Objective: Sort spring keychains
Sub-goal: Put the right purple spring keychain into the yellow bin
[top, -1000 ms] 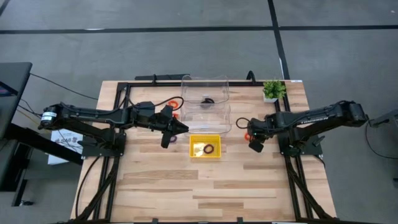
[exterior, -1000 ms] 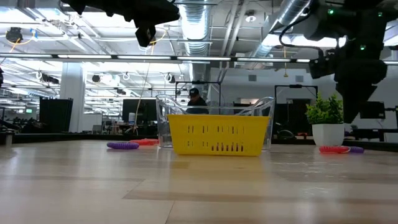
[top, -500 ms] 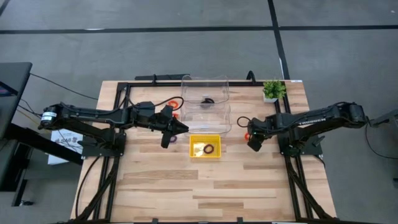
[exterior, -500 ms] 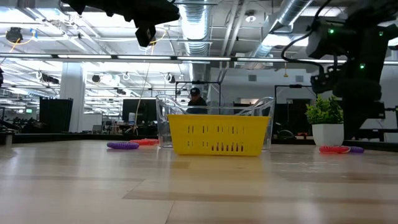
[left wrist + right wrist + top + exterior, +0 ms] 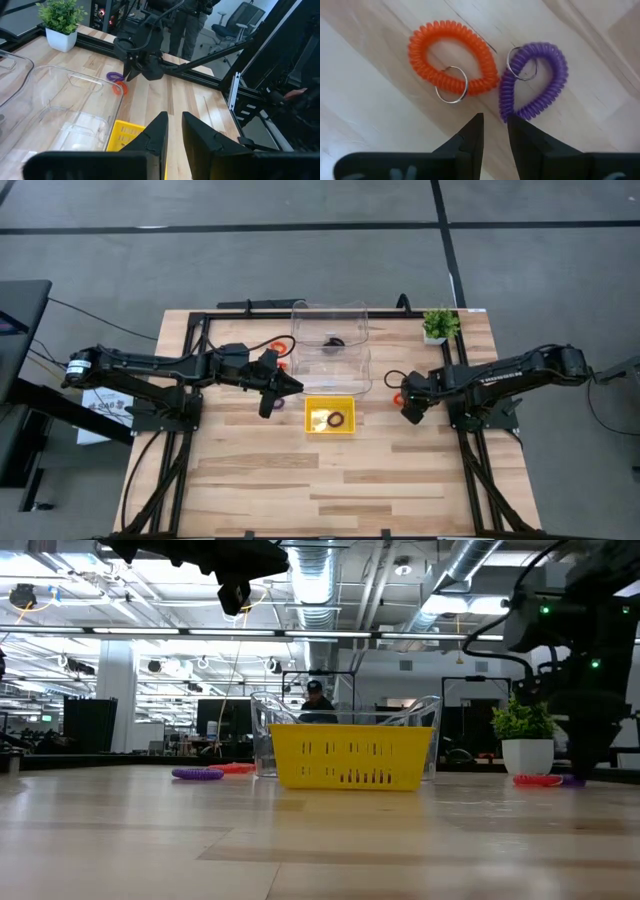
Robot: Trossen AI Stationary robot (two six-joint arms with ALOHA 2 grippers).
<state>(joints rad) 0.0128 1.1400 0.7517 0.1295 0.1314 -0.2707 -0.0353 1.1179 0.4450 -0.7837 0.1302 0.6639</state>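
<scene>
Now the right claw (image 5: 494, 131), fingers narrowly parted and holding nothing, has dropped low beside the plant (image 5: 438, 323), poised over the orange (image 5: 451, 57) and purple keychains (image 5: 535, 81) on the counter (image 5: 300, 470), ready to pick.

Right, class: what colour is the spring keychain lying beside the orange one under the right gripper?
Purple: the purple spring keychain shows best in the right wrist view.

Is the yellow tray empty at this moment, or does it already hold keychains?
Not empty. The high view shows the yellow tray holding a coiled ring, a dark one; whether there is another with it, and of what colour, I cannot tell.
</scene>
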